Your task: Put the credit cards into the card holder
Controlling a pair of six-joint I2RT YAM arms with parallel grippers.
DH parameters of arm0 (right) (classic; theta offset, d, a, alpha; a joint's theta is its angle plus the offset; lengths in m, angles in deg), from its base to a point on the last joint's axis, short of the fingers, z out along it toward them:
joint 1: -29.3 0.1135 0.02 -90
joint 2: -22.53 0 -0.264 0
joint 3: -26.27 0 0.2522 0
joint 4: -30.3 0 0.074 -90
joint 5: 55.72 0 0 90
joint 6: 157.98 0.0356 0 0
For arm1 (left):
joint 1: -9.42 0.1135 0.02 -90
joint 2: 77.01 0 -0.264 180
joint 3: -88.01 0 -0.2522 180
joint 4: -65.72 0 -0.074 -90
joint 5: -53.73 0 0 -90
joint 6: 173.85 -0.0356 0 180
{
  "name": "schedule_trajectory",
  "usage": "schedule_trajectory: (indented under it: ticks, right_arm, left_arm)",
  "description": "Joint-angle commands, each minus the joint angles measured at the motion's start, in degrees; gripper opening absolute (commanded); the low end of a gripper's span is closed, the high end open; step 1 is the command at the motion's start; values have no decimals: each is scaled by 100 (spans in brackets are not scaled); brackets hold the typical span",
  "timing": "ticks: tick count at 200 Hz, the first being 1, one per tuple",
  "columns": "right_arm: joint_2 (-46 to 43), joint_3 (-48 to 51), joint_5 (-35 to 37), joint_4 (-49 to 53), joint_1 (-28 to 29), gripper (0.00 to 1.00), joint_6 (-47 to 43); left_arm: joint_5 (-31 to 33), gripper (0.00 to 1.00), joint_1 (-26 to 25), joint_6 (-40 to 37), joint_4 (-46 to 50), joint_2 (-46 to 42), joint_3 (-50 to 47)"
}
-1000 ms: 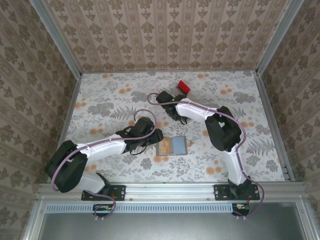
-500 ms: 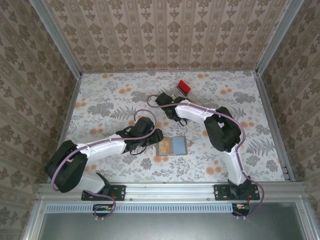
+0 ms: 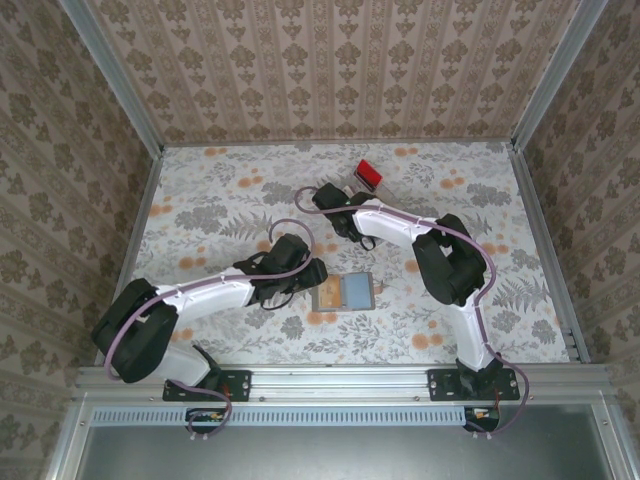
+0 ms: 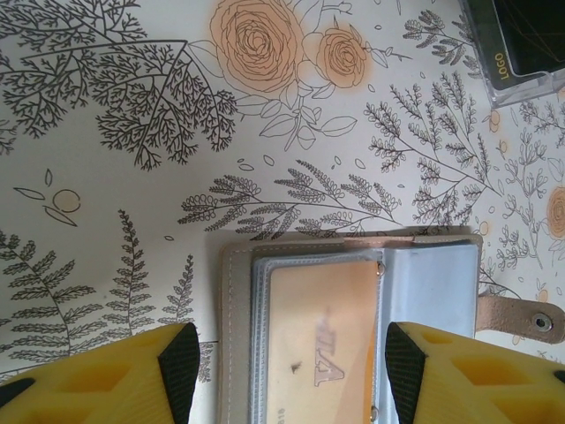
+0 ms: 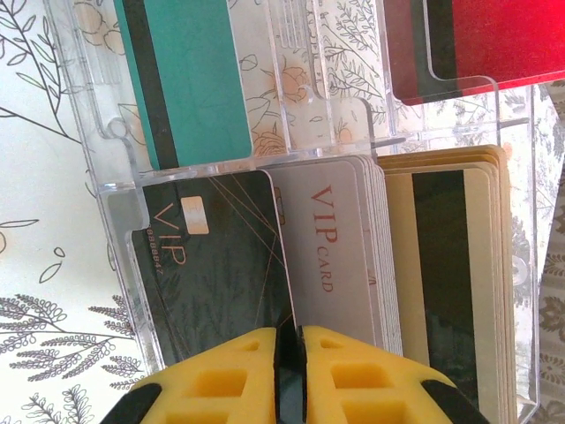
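The card holder [image 3: 343, 293] lies open on the flowered table, with a beige card [image 4: 322, 336] in its clear left pocket. My left gripper [image 4: 291, 362] hovers open over it, one yellow finger on each side of that pocket. The clear slotted rack [image 5: 115, 194] holds credit cards: teal [image 5: 190, 79], red [image 5: 468, 44], black VIP [image 5: 216, 256], pale VIP [image 5: 331, 247] and a beige stack [image 5: 450, 265]. My right gripper [image 5: 290, 340] is at the rack's near edge. Its jaws are pinched almost together on the black card's lower right edge. The red card [image 3: 368, 175] stands up at the rack's far end.
The holder's snap tab [image 4: 521, 318] sticks out to the right. A corner of the rack [image 4: 516, 44] sits just beyond the holder. Patterned walls and metal rails [image 3: 545, 235] enclose the table. Both arms reach toward the middle.
The right gripper's jaws have closed in at the rack. The right arm has barely shifted, and the left arm and the holder stay where they were.
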Motion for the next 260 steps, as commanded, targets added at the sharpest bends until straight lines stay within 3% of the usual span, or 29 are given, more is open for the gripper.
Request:
schedule_trajectory:
  ticks: [1, 77, 125, 231, 260]
  right_arm:
    - [-259, 68, 31, 77, -91, 11, 74]
    - [-542, -9, -888, 391, -159, 0, 309]
    - [-757, -70, -1790, 615, -383, 0, 613]
    - [-1674, 290, -4476, 376, -1291, 0, 1439]
    - [-2120, 643, -5565, 17, -1545, 0, 1913]
  left_arm:
    - [-54, 61, 44, -81, 97, 81, 154]
    - [8, 61, 38, -60, 151, -22, 114]
    - [5, 61, 47, -76, 182, -41, 153]
    - [-361, 61, 222, -135, 19, -157, 299]
    - [-729, 62, 382, -45, -288, -198, 342]
